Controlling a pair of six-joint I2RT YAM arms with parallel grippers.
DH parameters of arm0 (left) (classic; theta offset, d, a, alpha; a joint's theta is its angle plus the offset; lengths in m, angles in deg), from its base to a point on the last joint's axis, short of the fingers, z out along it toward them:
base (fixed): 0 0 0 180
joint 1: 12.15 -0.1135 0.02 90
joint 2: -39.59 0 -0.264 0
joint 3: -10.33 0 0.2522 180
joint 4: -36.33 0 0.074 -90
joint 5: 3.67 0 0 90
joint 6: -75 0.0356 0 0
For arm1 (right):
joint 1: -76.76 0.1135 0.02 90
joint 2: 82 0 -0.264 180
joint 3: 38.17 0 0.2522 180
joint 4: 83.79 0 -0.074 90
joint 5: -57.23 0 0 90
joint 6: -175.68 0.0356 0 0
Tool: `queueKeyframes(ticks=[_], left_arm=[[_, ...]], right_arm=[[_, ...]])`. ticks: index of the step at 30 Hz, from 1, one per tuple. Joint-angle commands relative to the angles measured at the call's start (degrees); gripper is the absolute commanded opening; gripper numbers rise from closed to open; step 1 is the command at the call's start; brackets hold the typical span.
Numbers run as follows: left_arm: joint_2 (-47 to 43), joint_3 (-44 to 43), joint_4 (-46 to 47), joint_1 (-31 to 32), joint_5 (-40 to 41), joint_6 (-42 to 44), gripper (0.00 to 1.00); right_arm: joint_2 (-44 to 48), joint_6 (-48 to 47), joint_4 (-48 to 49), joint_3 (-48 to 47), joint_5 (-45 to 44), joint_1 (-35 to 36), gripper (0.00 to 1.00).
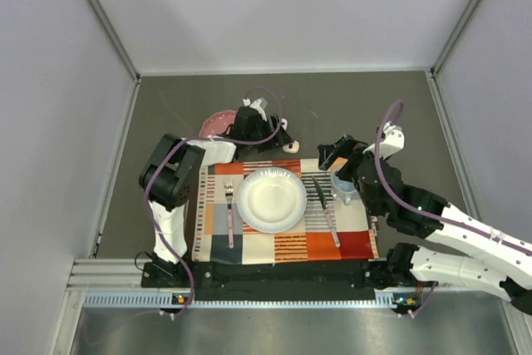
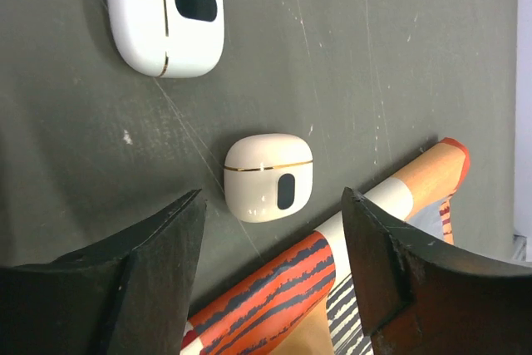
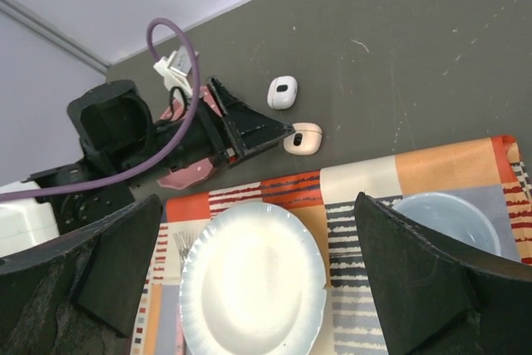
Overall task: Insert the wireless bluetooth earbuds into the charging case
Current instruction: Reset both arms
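Observation:
No earbuds show in any view. Two closed charging cases lie on the dark table just beyond the placemat: a pale peach case (image 2: 268,176) and a white case (image 2: 166,14); both also show in the right wrist view, peach (image 3: 302,139) and white (image 3: 283,92). My left gripper (image 2: 270,239) is open and empty, hovering just short of the peach case (image 1: 291,146), beyond the placemat's far edge. My right gripper (image 3: 258,280) is open and empty above the placemat, near the cup (image 3: 449,214).
A striped placemat (image 1: 349,243) holds a white paper plate (image 1: 271,199), a fork (image 1: 229,214), a knife (image 1: 320,193) and a clear cup (image 1: 345,187). A pink bowl (image 1: 218,125) sits beside the left arm. Grey walls enclose the table.

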Motion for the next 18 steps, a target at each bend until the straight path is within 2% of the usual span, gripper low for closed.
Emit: queueKeyframes(ticks=[1,3,4,5,6,10,11,12,15,18], left_arm=[[-6.01,-1.31,-3.77,-0.3,4.04,5.91,0.73],[-8.12,-2.11,-6.5,-0.21,5.7,8.11,0.76],[-10.22,-1.32,-6.94,-0.21,6.58,8.55,0.79],[-11.72,-0.62,-7.38,-0.21,6.85,9.25,0.94],[-13.13,0.17,-7.3,-0.21,7.47,9.43,0.99],[-21.9,5.34,-7.12,-0.21,10.71,12.06,0.99],[-23.67,6.58,-7.03,-0.21,11.68,12.51,0.99],[-25.6,7.9,-6.34,-0.21,12.65,12.86,0.99],[-32.9,12.65,-6.15,-0.3,17.57,13.83,0.99],[-39.74,15.11,-8.17,-0.39,20.82,16.29,0.99]], right_arm=[[-0.64,-5.09,1.58,-0.83,-2.41,-2.16,0.99],[-1.0,-11.6,1.93,-1.27,-0.67,-5.85,0.99],[-0.91,-13.18,1.93,-1.01,3.7,-8.83,0.99],[-0.48,-13.2,1.76,-0.75,6.35,-14.25,0.99],[-0.04,-12.94,1.67,-0.31,8.9,-17.26,0.99],[1.37,-10.57,1.67,3.11,21.82,-28.78,0.99],[1.11,-10.21,1.67,3.64,24.8,-33.85,0.99],[0.59,-9.77,1.58,4.43,30.92,-36.08,0.99],[-1.87,-9.59,1.67,5.31,39.13,-43.65,0.99],[-3.72,-10.38,1.76,6.19,39.34,-46.29,0.99]])
